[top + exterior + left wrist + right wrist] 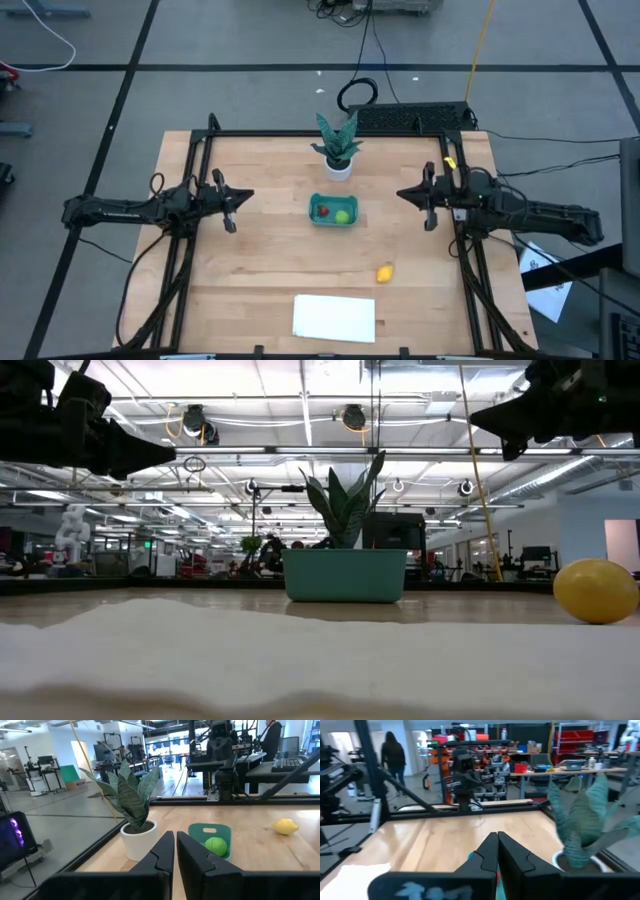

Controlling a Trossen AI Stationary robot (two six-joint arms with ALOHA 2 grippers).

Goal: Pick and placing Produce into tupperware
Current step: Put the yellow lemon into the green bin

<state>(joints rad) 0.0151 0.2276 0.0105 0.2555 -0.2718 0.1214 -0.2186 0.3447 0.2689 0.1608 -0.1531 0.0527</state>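
The teal tupperware sits at the table's middle and holds the round lime-green fruit and the tiny red fruit; it also shows in the low view and the left wrist view. The yellow lemon rests on the wood toward the near right, apart from the tupperware. My left gripper hovers shut, left of the tupperware. My right gripper hovers shut, right of it. Both are raised above the table.
A potted plant in a white pot stands just beyond the tupperware. A flat white sheet lies by the near edge. Dark frame rails run along the table's sides. A person stands in the room beyond.
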